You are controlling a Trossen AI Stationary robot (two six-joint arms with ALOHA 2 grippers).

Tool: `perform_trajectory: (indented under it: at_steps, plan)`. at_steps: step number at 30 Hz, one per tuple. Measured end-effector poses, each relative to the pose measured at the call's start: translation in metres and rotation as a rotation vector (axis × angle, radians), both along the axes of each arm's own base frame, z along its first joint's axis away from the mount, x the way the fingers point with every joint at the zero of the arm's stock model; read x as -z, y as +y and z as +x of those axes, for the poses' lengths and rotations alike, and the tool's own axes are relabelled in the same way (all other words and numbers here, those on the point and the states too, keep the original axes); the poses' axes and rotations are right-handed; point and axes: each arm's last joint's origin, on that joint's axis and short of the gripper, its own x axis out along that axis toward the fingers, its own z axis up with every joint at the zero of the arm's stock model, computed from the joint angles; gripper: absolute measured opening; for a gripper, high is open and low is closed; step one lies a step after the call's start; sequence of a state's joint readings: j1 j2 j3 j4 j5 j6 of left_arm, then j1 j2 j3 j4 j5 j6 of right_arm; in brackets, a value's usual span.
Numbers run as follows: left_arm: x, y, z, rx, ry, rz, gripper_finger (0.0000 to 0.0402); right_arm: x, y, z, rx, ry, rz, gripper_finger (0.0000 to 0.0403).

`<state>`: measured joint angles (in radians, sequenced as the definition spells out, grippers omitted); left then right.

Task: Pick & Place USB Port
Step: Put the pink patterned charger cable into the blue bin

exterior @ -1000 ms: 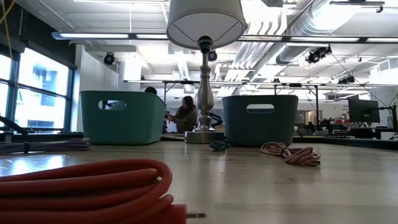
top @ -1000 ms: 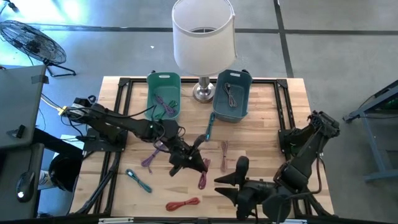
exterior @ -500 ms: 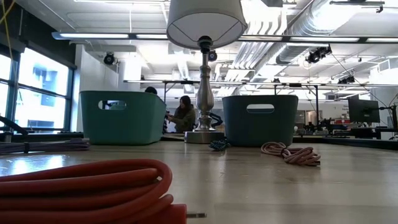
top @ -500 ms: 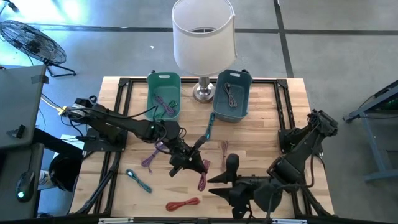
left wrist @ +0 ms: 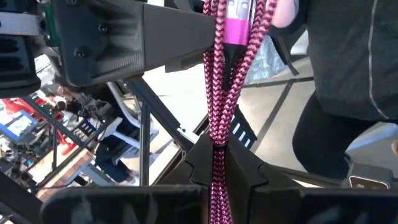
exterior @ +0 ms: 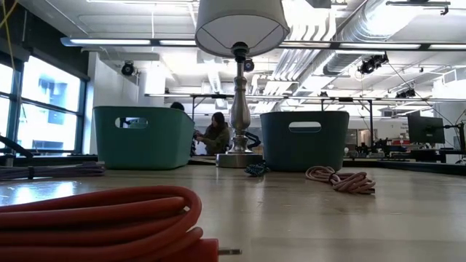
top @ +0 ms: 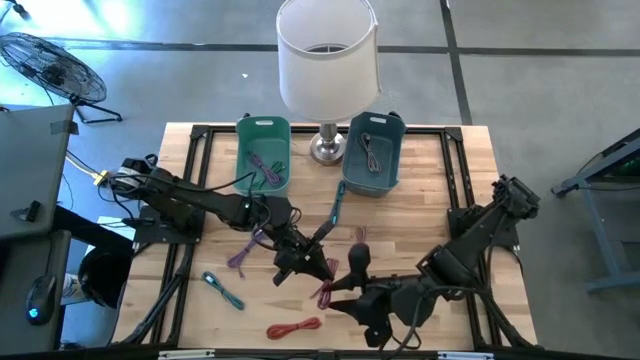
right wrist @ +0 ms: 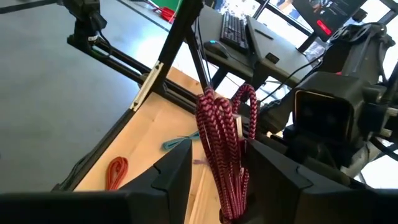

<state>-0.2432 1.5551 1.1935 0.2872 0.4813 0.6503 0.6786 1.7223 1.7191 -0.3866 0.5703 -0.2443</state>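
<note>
A magenta braided USB cable coil (top: 325,290) hangs in the air over the table's middle, with my left gripper (top: 314,263) shut on it. In the left wrist view the strands (left wrist: 217,93) run out past the fingers to a pink plug (left wrist: 236,25). My right gripper (top: 338,290) has come in from the right and is open. Its two fingers (right wrist: 177,174) stand on either side of the coil (right wrist: 221,137) without a clear touch. Neither gripper shows in the low view. My left gripper pinches several strands of the coil (left wrist: 217,142) between its two fingers. The fingers lie level and come from the table's left, and the strands run on past their tips. The coil is lifted clear of the table.
At the back stand a green bin (top: 263,150) with purple cables, a blue bin (top: 372,150) with a grey cable, and a lamp (top: 327,60) between them. Loose cables lie around: purple (top: 243,252), teal (top: 222,290), red (top: 292,327), pink (top: 360,238), blue-green (top: 335,205).
My right gripper has swung toward the table's left, closing in on the held coil and the left gripper, and has turned at the wrist. The left gripper and the coil have kept still.
</note>
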Motion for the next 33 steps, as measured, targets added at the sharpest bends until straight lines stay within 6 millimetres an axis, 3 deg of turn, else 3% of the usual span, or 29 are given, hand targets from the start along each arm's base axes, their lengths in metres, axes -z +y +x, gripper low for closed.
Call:
perform_trajectory:
  at_steps: [7,13,25,30,33]
  plan:
    - [0.000,0.000,0.000,-0.001,0.002,0.000,0.0012,0.000,-0.002,0.002,-0.013,0.004,0.012,0.0131]
    - [0.001,0.000,0.000,-0.001,0.013,0.000,0.0032,0.002,-0.003,0.002,-0.007,0.017,-0.016,0.0016]
    - [-0.004,0.001,0.001,-0.050,-0.017,-0.045,0.0167,0.004,0.002,-0.007,0.121,0.009,-0.094,0.0006]
    - [-0.004,0.002,0.000,-0.081,0.058,-0.109,0.0207,0.008,0.008,-0.030,0.327,-0.004,-0.230,0.0004]
    - [-0.006,0.005,-0.004,-0.148,0.176,-0.208,0.0216,0.004,-0.001,-0.054,0.501,-0.041,-0.273,0.0001]
